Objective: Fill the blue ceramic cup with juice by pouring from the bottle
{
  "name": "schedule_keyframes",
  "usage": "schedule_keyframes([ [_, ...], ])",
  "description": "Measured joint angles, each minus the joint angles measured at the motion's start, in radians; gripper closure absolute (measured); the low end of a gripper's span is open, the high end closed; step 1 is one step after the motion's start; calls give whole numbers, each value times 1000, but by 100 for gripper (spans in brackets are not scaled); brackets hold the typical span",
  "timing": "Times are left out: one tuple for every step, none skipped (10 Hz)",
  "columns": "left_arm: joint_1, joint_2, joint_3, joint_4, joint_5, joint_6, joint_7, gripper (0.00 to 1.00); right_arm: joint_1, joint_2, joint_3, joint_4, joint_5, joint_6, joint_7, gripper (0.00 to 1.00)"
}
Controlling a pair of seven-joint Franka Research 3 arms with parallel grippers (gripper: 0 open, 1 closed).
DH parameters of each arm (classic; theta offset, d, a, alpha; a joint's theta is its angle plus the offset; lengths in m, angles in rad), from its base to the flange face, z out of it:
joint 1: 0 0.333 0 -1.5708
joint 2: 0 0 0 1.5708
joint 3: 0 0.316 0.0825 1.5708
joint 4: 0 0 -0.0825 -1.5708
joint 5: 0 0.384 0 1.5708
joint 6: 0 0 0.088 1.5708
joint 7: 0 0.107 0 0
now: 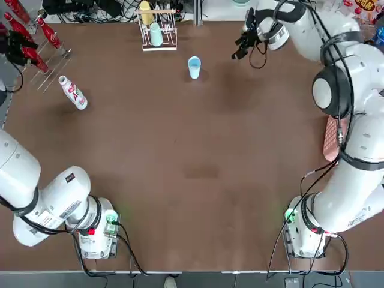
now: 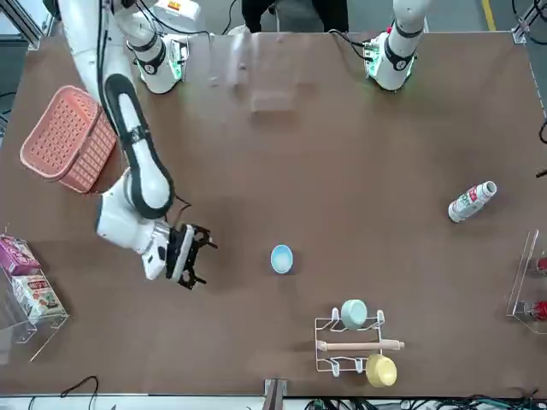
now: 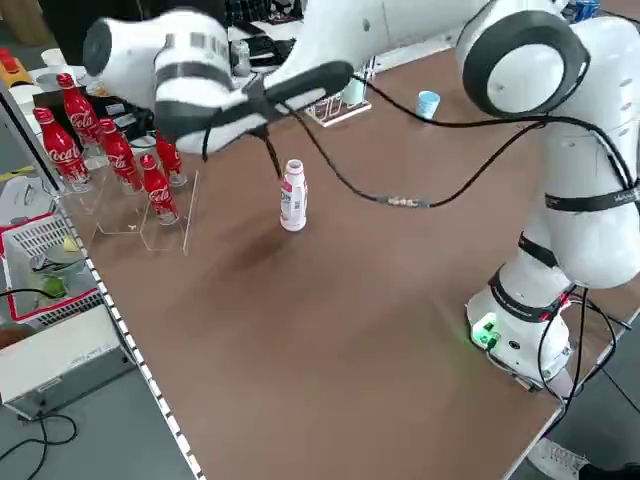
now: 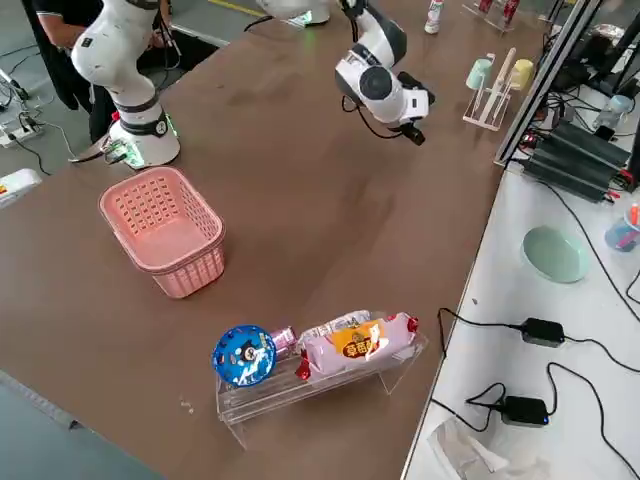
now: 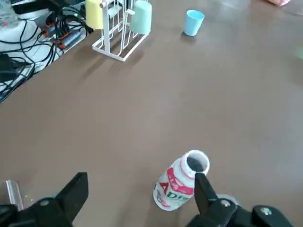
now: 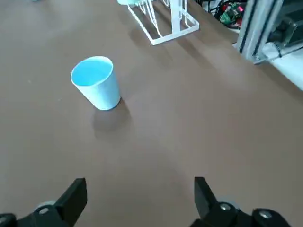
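Likely pre-grasp | left gripper (image 5: 141,177), ten o'clock, apart, near white plastic red-labelled bottle (image 5: 179,182) | right gripper (image 6: 140,182), one o'clock, apart, near round light-blue cup (image 6: 98,85) | next: straddle bottle, clamp

The blue cup (image 1: 194,68) stands between the white bottle (image 1: 73,93) and the right pincer (image 1: 236,50).

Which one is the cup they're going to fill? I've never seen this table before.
On the brown table, look for the white wire rack at the edge facing the robot. Beside it stands the small blue cup, upright and alone, whereas the mint-green and yellow cups hang on the rack.
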Motion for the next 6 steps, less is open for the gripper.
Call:
schedule_keyframes([
  [14,21,0,0,-1,-29,36,1,21,19,0,-1,67,2,-72,0],
  [29,44,-1,-3,-1,-51,73,1,39,37,0,-2,101,4,-111,0],
  [38,73,-4,-7,-10,-60,125,1,48,52,5,-3,119,4,-125,0],
  [40,106,-5,-13,-27,-61,189,1,50,69,17,-3,143,6,-144,0],
  [41,139,-6,-18,-42,-61,242,1,54,92,24,2,191,12,-174,0],
  [41,169,-7,-20,-57,-61,284,1,59,120,27,20,255,15,-216,0],
])
